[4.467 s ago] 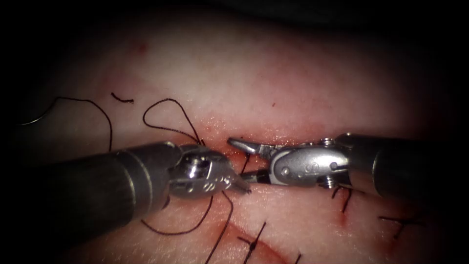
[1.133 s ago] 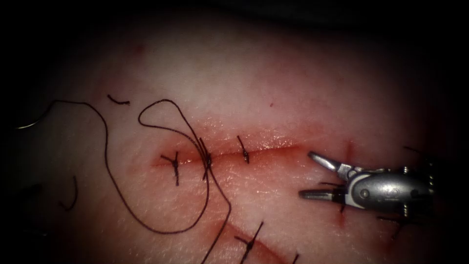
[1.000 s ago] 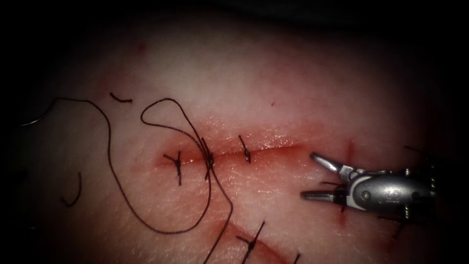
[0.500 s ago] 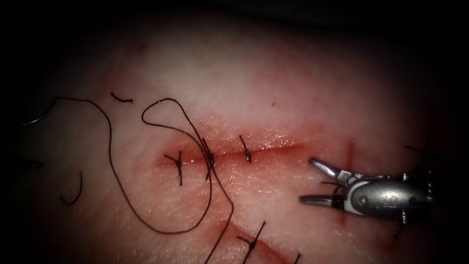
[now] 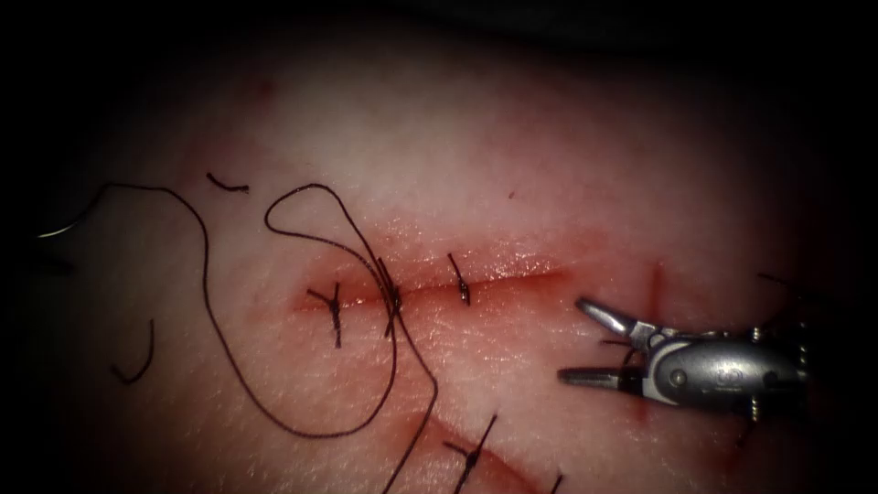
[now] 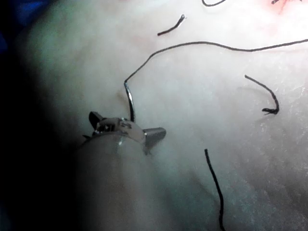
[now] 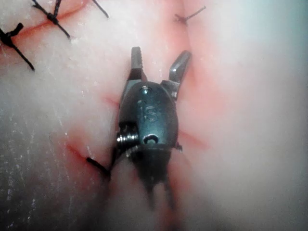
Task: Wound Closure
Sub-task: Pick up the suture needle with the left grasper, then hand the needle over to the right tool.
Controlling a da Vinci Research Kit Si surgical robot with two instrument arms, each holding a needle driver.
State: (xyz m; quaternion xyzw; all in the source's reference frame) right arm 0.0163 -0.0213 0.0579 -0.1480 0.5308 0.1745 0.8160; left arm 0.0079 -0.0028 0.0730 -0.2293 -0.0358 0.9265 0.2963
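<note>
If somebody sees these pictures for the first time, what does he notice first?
Probably the right tool, jaws open and empty, over the tissue at the right end of the cut. Next, the dark thread looping left of the stitched cut. Far left, the needle lies on the tissue at the left tool; whether gripped, I cannot tell.

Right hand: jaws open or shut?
Open. The right hand shows two jaws spread apart with bare tissue between them, holding nothing; the right wrist view shows the same gap.
</note>
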